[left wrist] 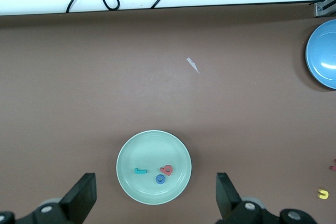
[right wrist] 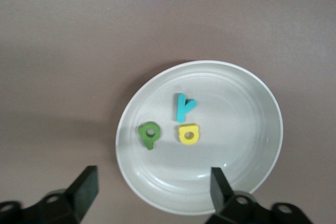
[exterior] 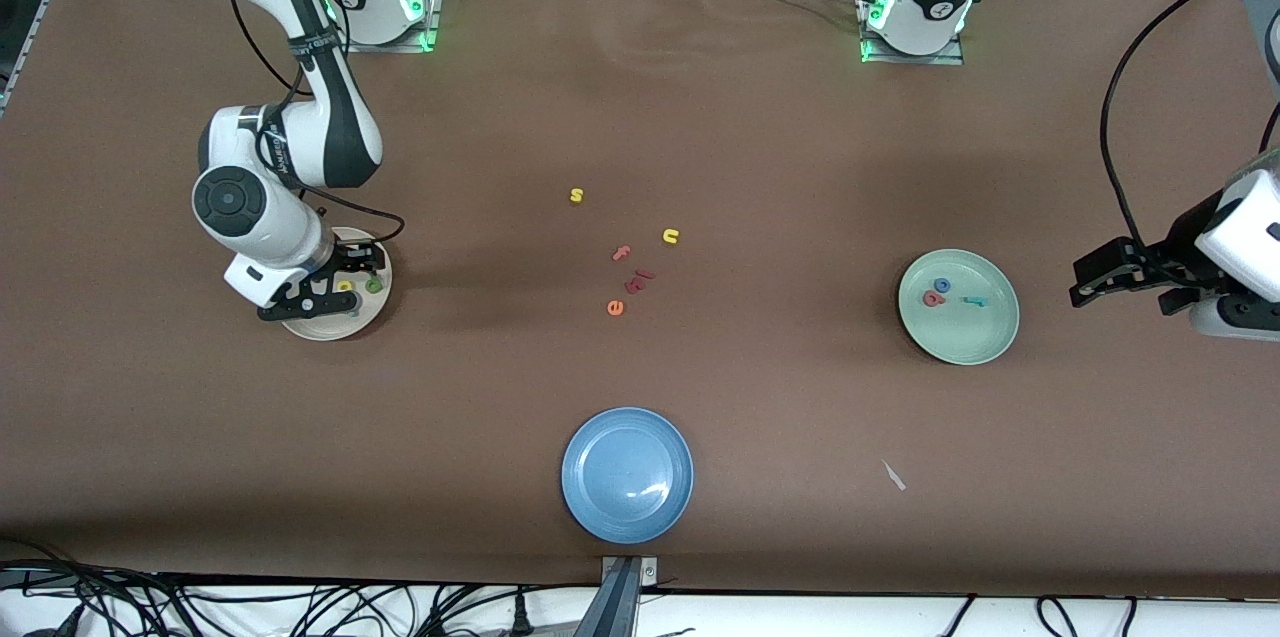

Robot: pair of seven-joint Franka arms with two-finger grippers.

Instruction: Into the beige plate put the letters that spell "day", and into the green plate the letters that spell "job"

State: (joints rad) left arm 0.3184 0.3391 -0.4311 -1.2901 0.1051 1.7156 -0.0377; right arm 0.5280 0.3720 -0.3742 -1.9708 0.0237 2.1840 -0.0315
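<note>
**Both claws apart, both plates loaded: little risk in the pull-away**

Right gripper (exterior: 318, 295) is well above the beige plate (exterior: 300, 325), jaws apart, nothing between them. Right wrist view shows the three "day" letters lying loose in the plate: teal y (right wrist: 184, 106), yellow a (right wrist: 188, 134), dark green d (right wrist: 148, 134). All clear of the fingers (right wrist: 84, 187).

Left gripper (exterior: 1122, 279) is up near the left arm's end of the table, beside the green plate (exterior: 990, 337), jaws wide, holding nothing. The "job" letters sit in that plate: blue o (left wrist: 160, 179), salmon b (left wrist: 166, 170), teal j (left wrist: 140, 171).

Judgement: task looks done or v. close.

Risks:
- Right fingers are well above the plate; a sideways exit should clear the rim without spilling the light foam letters.
- Plates prob. slide easily on the brown mat.
- Strays mid-table (yellow s (exterior: 576, 196), yellow u (exterior: 670, 236), pink f (exterior: 621, 253), orange e (exterior: 615, 308), plus a dark red piece I can't read) must stay put.
</note>
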